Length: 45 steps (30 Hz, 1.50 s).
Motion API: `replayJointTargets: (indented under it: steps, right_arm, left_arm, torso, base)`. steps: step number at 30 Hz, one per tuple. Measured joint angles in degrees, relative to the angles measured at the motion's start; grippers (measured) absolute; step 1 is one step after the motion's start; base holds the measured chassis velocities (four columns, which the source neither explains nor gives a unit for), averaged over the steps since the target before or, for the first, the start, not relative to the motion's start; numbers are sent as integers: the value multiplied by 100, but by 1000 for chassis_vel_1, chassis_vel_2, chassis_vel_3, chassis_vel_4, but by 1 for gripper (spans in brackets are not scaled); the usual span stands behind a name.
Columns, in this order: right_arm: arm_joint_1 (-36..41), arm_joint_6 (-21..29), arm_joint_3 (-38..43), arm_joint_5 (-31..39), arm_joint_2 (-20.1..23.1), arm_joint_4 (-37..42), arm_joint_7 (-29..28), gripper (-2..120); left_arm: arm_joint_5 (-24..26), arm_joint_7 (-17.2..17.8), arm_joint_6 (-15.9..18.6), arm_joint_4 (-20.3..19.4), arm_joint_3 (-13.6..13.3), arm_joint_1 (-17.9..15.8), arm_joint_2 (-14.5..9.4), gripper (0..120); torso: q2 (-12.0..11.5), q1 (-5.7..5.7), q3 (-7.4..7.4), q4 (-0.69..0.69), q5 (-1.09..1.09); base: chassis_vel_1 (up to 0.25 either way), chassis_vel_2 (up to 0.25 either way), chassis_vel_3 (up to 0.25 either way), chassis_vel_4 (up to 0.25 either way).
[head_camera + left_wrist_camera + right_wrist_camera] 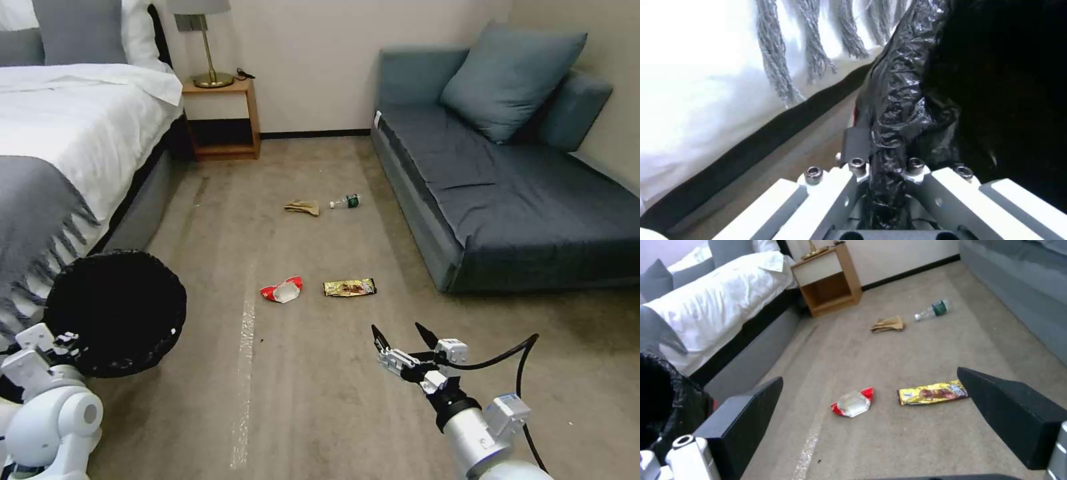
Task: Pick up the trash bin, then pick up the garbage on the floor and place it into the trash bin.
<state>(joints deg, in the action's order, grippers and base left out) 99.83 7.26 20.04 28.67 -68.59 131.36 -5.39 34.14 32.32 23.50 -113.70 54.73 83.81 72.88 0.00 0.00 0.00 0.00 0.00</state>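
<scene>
Left tool (887, 186), clenched on the bag-lined rim of the trash bin (115, 312), holds it at 8 o'clock, while the right tool (399, 339), released, hangs above the floor (320, 400), garbage (282, 290) lying uncollected at 12 o'clock.

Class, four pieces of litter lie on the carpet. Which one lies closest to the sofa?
The small clear bottle with the green label, lying on its side; the tan paper beside it and both wrappers lie farther from the sofa.

Bedroom: made bed (73, 127), lamp (203, 40) on nightstand (223, 117), sofa (513, 193), carpet.
</scene>
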Motion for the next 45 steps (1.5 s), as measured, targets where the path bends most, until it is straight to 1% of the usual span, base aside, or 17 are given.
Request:
replayJointTargets:
  steps: [10, 19, 31, 45]
  right_arm:
    - [-112, -221, -61, -59, -5, -255, 137, 100]
    - [-151, -296, -96, -110, -64, -382, 170, 100]
    - [-121, -353, -77, -249, -105, -467, 205, 100]
    - [-72, -372, -83, -347, -103, -492, 222, 100]
  left_arm:
    - [-94, -116, -110, 108, -20, 34, 38, 2]
    - [-94, -219, -192, 237, -52, -36, -14, 2]
    - [-101, -252, -243, 418, -146, -154, -69, 2]
    - [-115, -260, -319, 507, -160, -171, -77, 2]
  torso:
    - [0, 0, 0, 0, 0]
    - [0, 0, 0, 0, 0]
    - [0, 0, 0, 0, 0]
    - [0, 0, 0, 0, 0]
  base:
    - [0, 0, 0, 0]
    - [-25, 21, 16, -20]
    - [-86, 84, 87, -83]
    - [-73, 75, 72, -75]
